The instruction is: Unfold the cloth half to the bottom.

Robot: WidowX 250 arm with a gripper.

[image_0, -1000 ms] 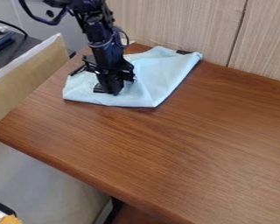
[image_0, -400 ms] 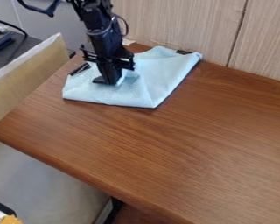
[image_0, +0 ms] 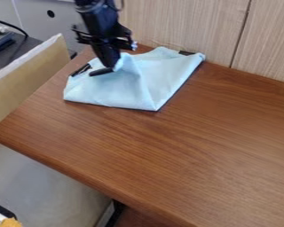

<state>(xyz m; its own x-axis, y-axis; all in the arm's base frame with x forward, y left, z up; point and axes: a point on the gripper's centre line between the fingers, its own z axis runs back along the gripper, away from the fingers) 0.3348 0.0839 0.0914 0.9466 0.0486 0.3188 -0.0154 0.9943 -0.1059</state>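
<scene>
Light blue cloth [image_0: 159,82] lies on the upper left part of the wooden desk [image_0: 162,155], close to the wall [image_0: 174,26]. Long axis slants from the cloth's lower left corner up to its far right corner by the wall; another corner points down toward the bottom of the view. Creases run through the middle, edges uneven at the back.

End effector [image_0: 108,69] hangs over the upper left part of the cloth, narrow, pinching a raised fold that peaks just beside its tip. Arm comes in from the top edge.

Versus the earlier frames: end effector is higher up in the view and farther back, the pinched fold now stands up in a peak, more of the cloth's left part shows. Lower left corner, bottom corner and far right corner look about the same.

Rest: small black piece [image_0: 81,69] at the cloth's left edge, another dark piece [image_0: 186,52] at its back edge, beige panel [image_0: 32,73] left of the desk, orange item [image_0: 11,222] at bottom left
</scene>
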